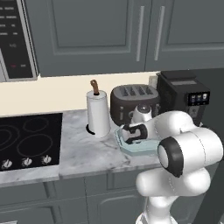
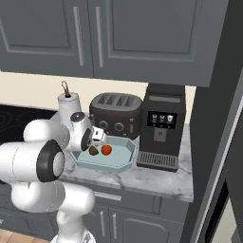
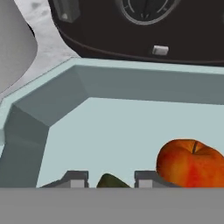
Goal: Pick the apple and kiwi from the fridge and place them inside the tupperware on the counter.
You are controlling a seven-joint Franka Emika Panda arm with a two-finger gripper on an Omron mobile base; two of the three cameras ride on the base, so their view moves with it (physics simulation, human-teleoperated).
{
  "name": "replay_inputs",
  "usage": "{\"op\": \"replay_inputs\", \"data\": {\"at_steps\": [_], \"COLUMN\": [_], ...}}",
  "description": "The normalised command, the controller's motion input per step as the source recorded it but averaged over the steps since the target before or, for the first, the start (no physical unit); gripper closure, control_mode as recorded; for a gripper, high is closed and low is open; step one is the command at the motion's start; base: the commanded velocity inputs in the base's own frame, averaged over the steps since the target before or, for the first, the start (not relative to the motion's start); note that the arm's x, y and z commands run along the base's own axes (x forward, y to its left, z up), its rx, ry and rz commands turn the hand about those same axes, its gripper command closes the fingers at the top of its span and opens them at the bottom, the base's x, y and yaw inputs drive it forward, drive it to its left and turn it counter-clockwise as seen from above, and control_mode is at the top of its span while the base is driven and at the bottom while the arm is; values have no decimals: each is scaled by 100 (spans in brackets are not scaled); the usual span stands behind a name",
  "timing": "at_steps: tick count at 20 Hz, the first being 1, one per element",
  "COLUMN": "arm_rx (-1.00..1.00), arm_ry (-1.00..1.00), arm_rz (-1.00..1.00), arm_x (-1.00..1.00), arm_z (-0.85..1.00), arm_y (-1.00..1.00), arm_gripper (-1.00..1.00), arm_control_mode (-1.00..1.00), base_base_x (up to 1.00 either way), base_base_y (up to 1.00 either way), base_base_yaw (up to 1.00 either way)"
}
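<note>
The claw [image 3: 106,180] hangs low inside the tub [image 3: 52,103], its two dark fingertips [image 3: 75,179] standing a little apart with the kiwi [image 3: 110,181] between them; whether the pads press on the fruit or have just let go cannot be told, since the rise of the fruit's dark green-brown top is the only part that shows between them. In the right base view the kiwi [image 2: 93,150] sits on the tub's floor right under the hand, touching or nearly touching the apple [image 2: 107,150], which lies loose beside it, so the apple's part of the job looks done and the kiwi is at its drop point. The low, forward-tilted reach makes sense: the tub [image 2: 124,160] has flared walls, and setting the fruit down near the floor keeps a round thing from rolling or bouncing out. The tub itself rests on the counter [image 2: 156,180] in front of the toaster [image 2: 116,114] and just beside the coffee machine [image 2: 163,126], with the paper towel roll [image 1: 98,114] standing near its other side, so the hand works in a snug pocket and any lift out should probably go straight up before swinging, to spare the toaster front and the apple [image 3: 190,162] close to the right fingertip
</note>
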Motion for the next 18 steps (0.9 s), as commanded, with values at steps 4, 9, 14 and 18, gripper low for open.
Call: {"op": "replay_inputs", "data": {"at_steps": [4,9,14,18], "arm_rx": [0,0,0,-2], "arm_ry": [0,0,-4,-10], "arm_rz": [0,0,1,3], "arm_x": [11,-21,-92,-85], "arm_z": [5,31,45,67], "arm_y": [4,3,14,41], "arm_gripper": [-100,-100,-100,-100], "arm_control_mode": [-100,-100,-100,-100], "base_base_x": [0,0,0,0], "base_base_y": [0,0,0,0], "base_base_yaw": [0,0,0,0]}}
